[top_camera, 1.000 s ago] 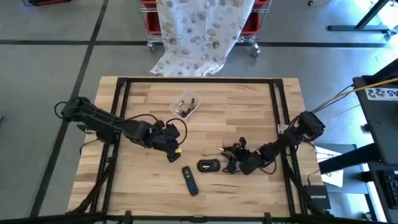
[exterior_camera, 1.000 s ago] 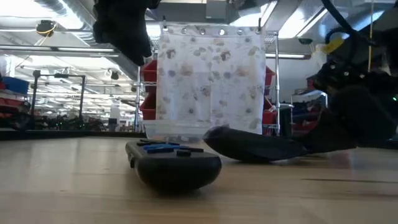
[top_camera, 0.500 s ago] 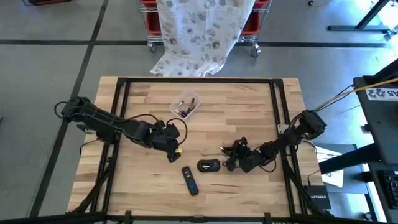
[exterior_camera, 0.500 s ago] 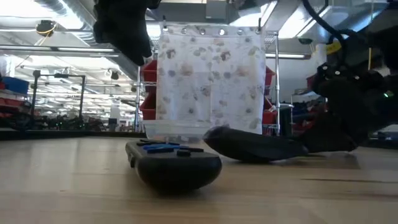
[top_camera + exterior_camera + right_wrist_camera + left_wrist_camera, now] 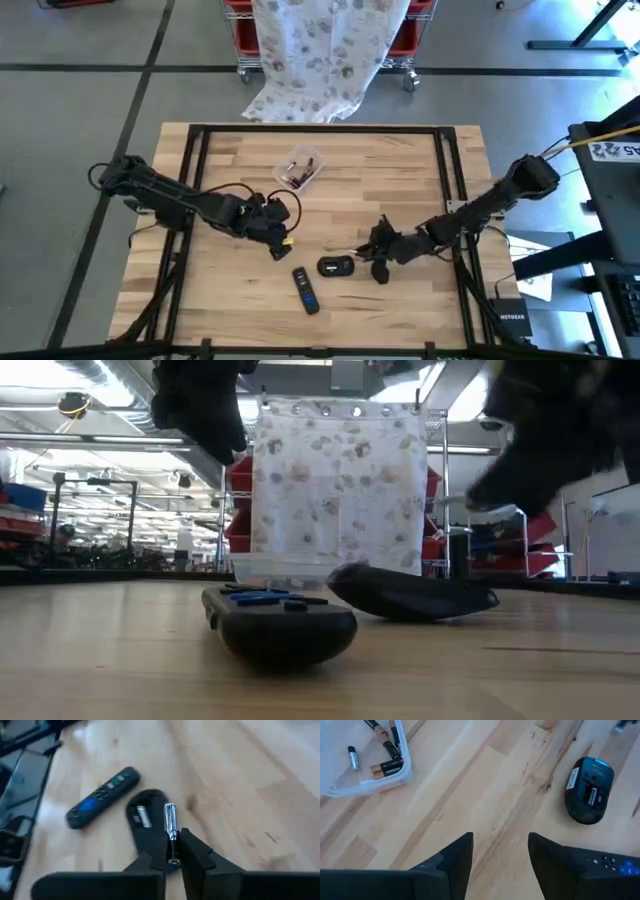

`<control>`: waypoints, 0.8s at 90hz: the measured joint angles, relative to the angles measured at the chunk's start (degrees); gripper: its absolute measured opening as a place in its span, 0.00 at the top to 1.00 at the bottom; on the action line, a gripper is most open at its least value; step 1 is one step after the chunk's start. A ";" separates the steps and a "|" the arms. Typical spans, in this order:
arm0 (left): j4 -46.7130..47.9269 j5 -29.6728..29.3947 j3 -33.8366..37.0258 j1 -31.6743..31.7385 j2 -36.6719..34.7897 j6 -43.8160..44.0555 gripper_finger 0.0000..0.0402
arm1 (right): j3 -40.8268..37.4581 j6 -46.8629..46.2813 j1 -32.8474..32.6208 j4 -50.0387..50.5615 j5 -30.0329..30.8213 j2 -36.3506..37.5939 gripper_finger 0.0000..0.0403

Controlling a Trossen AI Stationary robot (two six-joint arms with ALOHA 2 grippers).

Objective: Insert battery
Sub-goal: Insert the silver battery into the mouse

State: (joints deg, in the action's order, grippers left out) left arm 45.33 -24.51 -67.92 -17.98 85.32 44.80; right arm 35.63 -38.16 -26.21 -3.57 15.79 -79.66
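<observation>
One battery (image 5: pixel 170 827) pinched in right gripper (image 5: pixel 172 851) above open mouse (image 5: pixel 145 817), lined up for insertion; left gripper (image 5: pixel 500 851) waits, fingers spread.

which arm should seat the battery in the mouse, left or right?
Right. Its gripper already pinches a silver-and-black battery just above the black computer mouse with its open battery bay. The left gripper is open, empty and farther off.

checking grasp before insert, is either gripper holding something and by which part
The right gripper holds a battery by its lower end, above the mouse. The left gripper is open and holds nothing.
</observation>
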 joint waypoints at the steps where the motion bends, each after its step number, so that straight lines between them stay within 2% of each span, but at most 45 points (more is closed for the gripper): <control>1: -0.11 0.00 0.00 -0.11 0.00 -0.01 0.57 | 0.78 0.44 0.21 1.07 -0.71 -0.13 0.98; 17: -2.76 -0.87 0.04 -3.15 0.36 -2.88 0.57 | 12.10 4.13 4.47 11.21 -10.14 -4.48 0.98; 34: -13.60 -2.22 4.79 -6.36 1.87 -4.48 0.57 | 16.69 6.97 8.16 13.11 -21.80 -12.52 0.98; 50: -22.75 0.01 9.91 -7.52 4.13 -0.16 0.57 | 19.65 7.14 9.99 13.89 -25.86 -18.38 0.98; 72: -35.84 3.18 13.63 -7.83 8.80 -1.95 0.57 | 22.56 6.78 11.39 14.88 -27.51 -22.44 0.99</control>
State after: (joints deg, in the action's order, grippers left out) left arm 9.49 -21.34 -54.29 -25.82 94.11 42.85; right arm 58.19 -31.38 -14.81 11.31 -11.72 -102.10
